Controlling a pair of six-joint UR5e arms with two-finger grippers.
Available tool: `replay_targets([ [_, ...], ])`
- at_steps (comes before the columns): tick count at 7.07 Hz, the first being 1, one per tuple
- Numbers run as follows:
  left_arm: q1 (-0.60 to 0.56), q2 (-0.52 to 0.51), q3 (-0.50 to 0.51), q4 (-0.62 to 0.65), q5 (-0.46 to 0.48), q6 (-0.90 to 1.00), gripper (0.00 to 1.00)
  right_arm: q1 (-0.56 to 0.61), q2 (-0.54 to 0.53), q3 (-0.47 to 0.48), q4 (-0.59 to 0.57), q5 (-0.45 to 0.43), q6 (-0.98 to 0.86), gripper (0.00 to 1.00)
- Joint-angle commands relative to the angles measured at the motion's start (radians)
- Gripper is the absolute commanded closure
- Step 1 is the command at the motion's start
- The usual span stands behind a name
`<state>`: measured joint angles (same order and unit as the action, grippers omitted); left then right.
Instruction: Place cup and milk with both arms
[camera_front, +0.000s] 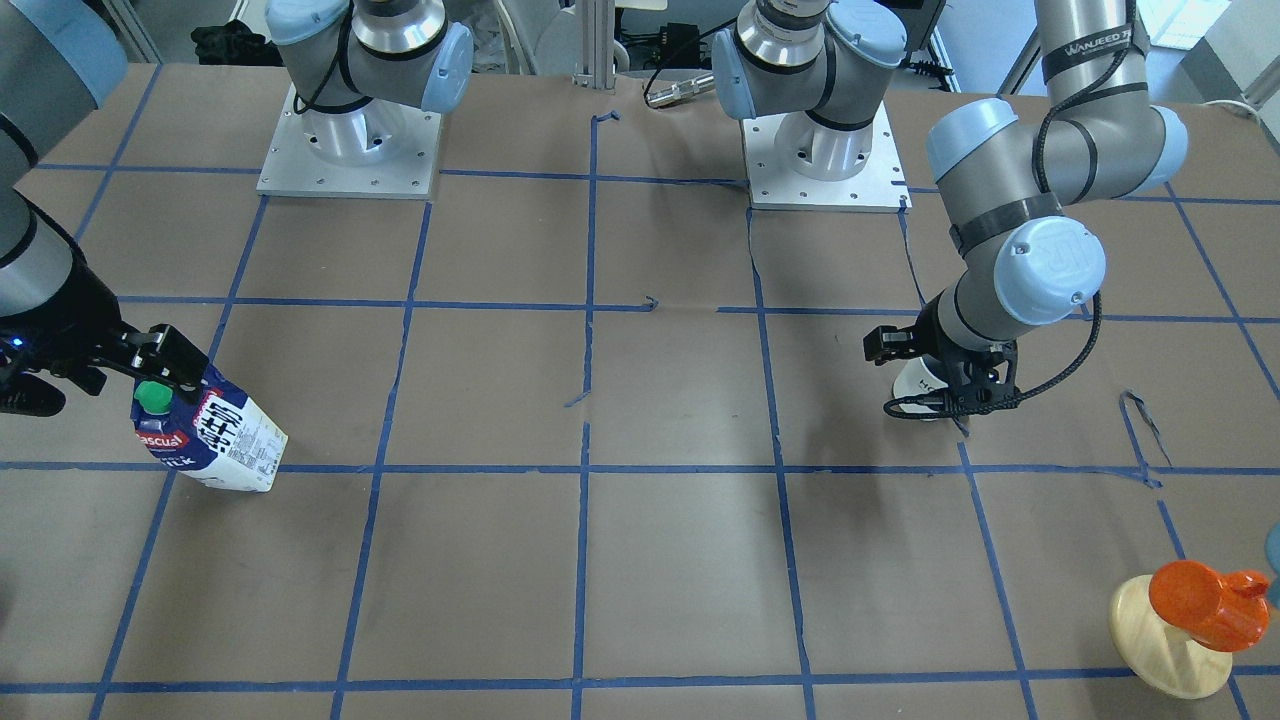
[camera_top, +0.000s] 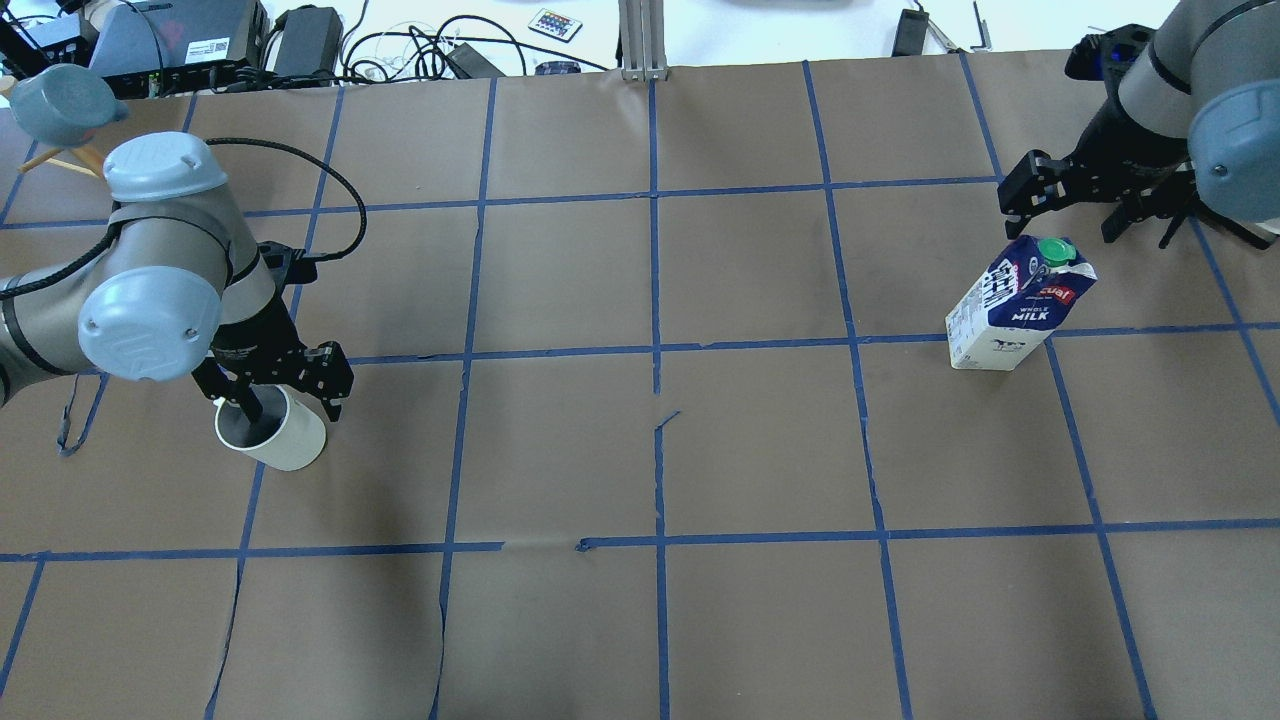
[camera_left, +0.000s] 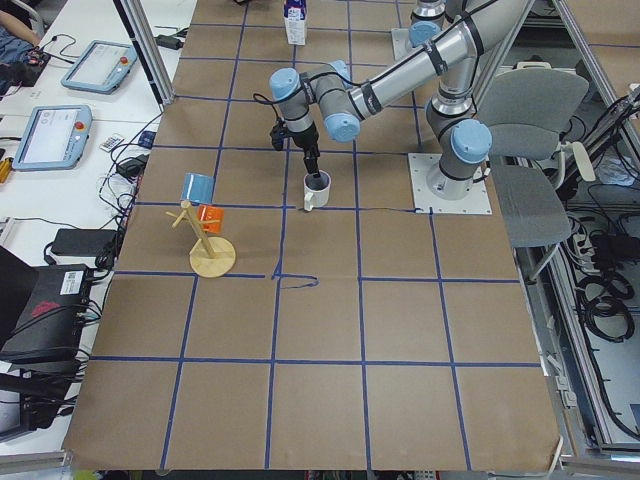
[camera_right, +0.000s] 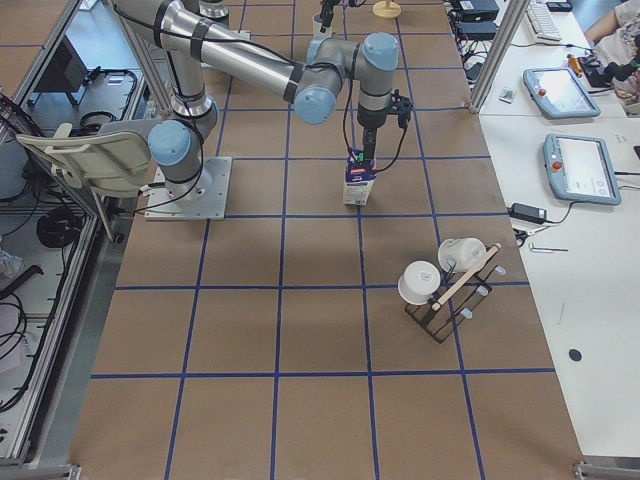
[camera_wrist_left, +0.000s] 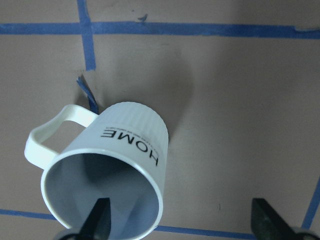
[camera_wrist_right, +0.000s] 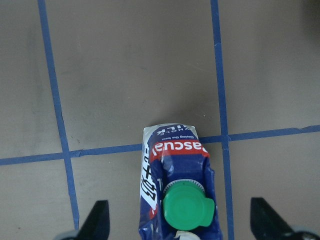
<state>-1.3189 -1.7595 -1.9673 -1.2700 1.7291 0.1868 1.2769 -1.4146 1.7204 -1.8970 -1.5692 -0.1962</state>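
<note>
The white cup (camera_top: 285, 440) with black "HOME" lettering stands upright on the table at the left of the overhead view. My left gripper (camera_top: 290, 395) is open; one finger reaches inside the cup (camera_wrist_left: 107, 165) and the other stands well outside its wall. The dark-blue and white milk carton (camera_top: 1015, 310) with a green cap (camera_wrist_right: 184, 207) stands on the table at the right. My right gripper (camera_top: 1075, 205) is open just above the carton's top, its fingers wide apart on either side and not touching it.
A wooden stand (camera_front: 1165, 635) carrying an orange cup (camera_front: 1205, 600) stands at the table's corner on my left, with a blue cup (camera_top: 55, 100) on it. A rack of white cups (camera_right: 440, 285) stands on my right side. The two arm bases (camera_front: 350, 150) sit at the table's rear.
</note>
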Motion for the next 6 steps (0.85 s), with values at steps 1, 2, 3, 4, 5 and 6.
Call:
replay_targets([
  [1,0.015,-0.005,-0.016,0.001,0.004,0.049,1.0,-0.025,0.013,0.031,-0.007,-0.002,-0.02,0.0],
  [2,0.015,-0.006,-0.015,0.001,0.006,0.074,1.0,-0.028,0.014,0.037,-0.029,0.001,-0.023,0.0],
  [3,0.015,-0.006,-0.009,0.01,0.001,0.076,1.0,-0.028,0.019,0.047,-0.027,0.003,-0.023,0.0],
  [4,0.014,0.003,-0.004,0.017,0.0,0.071,1.0,-0.028,0.019,0.074,-0.03,0.001,-0.032,0.0],
  [5,-0.002,0.009,0.011,0.018,-0.009,0.062,1.0,-0.028,0.023,0.083,-0.059,0.001,-0.064,0.0],
  [6,-0.015,0.017,0.046,0.005,-0.028,0.056,1.0,-0.028,0.023,0.082,-0.059,0.003,-0.065,0.03],
])
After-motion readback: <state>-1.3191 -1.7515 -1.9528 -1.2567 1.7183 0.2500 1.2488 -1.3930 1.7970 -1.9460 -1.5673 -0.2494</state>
